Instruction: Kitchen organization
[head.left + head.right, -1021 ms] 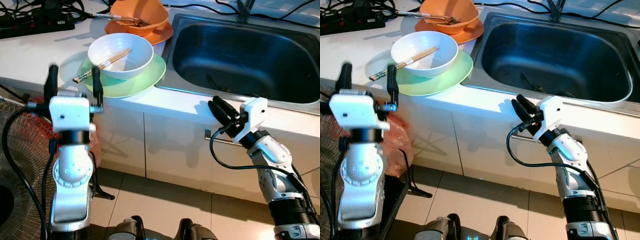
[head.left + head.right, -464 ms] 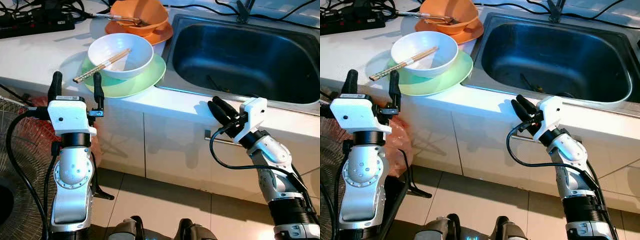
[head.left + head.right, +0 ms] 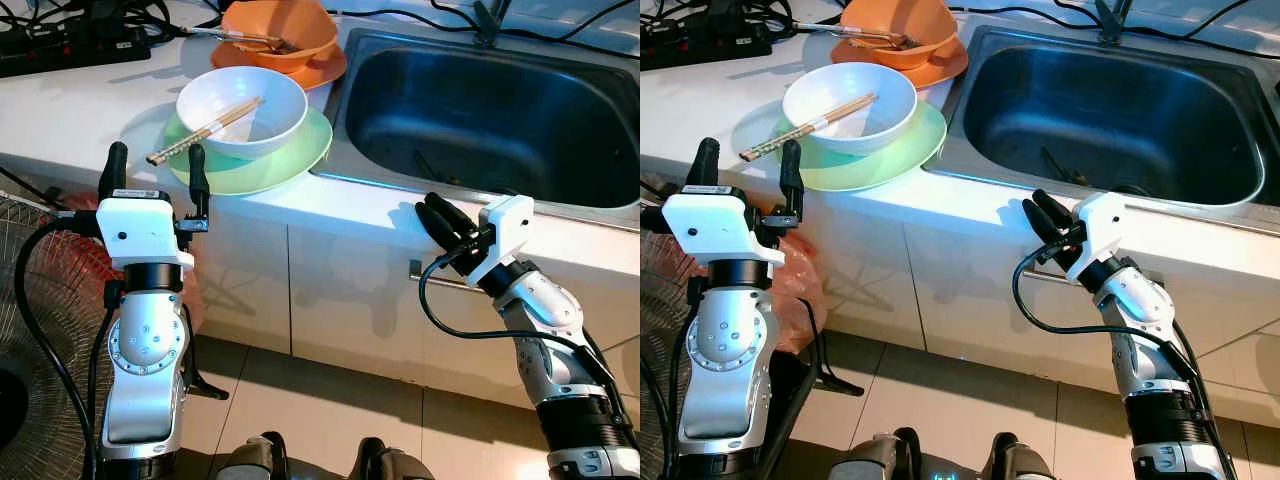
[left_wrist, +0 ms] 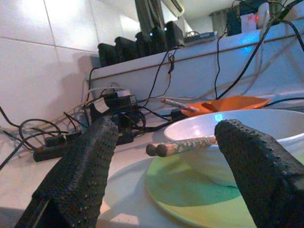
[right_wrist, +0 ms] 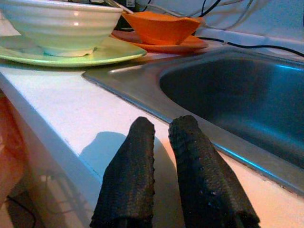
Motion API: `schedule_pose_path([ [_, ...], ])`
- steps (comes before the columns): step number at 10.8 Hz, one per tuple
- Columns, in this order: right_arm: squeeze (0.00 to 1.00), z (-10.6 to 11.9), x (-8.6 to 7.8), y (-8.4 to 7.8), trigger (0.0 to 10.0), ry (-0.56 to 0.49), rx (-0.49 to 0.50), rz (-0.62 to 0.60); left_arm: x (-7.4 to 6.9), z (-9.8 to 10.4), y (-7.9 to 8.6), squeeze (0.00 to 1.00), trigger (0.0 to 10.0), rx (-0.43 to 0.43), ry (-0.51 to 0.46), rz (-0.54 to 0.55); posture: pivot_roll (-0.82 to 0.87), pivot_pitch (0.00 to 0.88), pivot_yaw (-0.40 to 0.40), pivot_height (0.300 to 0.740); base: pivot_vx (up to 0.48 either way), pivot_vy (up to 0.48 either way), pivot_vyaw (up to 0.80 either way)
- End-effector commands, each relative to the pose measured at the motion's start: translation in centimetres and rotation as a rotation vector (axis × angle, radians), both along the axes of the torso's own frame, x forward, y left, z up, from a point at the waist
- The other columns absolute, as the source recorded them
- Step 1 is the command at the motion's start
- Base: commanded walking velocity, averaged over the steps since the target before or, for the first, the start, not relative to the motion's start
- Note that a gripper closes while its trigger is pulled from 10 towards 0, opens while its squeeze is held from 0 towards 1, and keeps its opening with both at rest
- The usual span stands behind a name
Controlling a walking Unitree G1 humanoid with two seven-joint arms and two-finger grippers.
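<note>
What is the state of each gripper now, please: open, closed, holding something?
Left gripper: open, holding nothing, at the counter edge before the green plate.
Right gripper: closed, holding nothing, before the sink.

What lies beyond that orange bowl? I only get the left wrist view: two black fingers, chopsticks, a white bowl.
Observer: A steel sink sits right beside the orange bowl.
Visitor: Anything inside the sink?
Observer: Something thin and dark lies on its bottom; too small to identify.
Visitor: Where's the other arm?
Observer: The right gripper is at the counter edge before the sink, fingers together, holding nothing.
</note>
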State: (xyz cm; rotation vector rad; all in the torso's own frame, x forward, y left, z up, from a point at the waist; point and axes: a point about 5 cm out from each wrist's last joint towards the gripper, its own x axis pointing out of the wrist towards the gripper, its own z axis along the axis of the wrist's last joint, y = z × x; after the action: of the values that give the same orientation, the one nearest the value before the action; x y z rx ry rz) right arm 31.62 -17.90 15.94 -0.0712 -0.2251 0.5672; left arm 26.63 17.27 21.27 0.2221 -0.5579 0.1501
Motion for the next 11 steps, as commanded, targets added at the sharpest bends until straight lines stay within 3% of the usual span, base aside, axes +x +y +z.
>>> schedule_pose_path([
  [1, 0.00, -0.14, 0.10, 0.01, 10.0, 0.005, -0.010, -0.004, 0.11, 0.00, -0.15, 0.00, 10.0, 0.008, 0.006, -0.011, 0.09, 0.177, -0.013, 0.740, 0.000, 0.000, 0.00],
  [3, 0.00, -0.15, 0.12, 0.02, 10.0, 0.004, -0.012, -0.009, 0.20, -0.08, -0.34, 0.00, 10.0, 0.009, 0.010, -0.018, 0.09, 0.176, -0.012, 0.740, 0.000, 0.000, 0.00],
  [7, 0.00, -0.23, 0.13, -0.08, 10.0, 0.007, -0.014, -0.017, 0.27, -0.19, -0.43, 0.00, 10.0, 0.009, 0.016, -0.021, 0.09, 0.180, -0.011, 0.740, 0.000, 0.000, 0.63],
  [11, 0.00, -0.26, 0.17, -0.13, 10.0, 0.012, -0.010, -0.022, 0.49, -0.34, -0.63, 0.00, 10.0, 0.017, 0.033, -0.028, 0.09, 0.180, -0.011, 0.740, 0.000, 0.000, 0.00],
])
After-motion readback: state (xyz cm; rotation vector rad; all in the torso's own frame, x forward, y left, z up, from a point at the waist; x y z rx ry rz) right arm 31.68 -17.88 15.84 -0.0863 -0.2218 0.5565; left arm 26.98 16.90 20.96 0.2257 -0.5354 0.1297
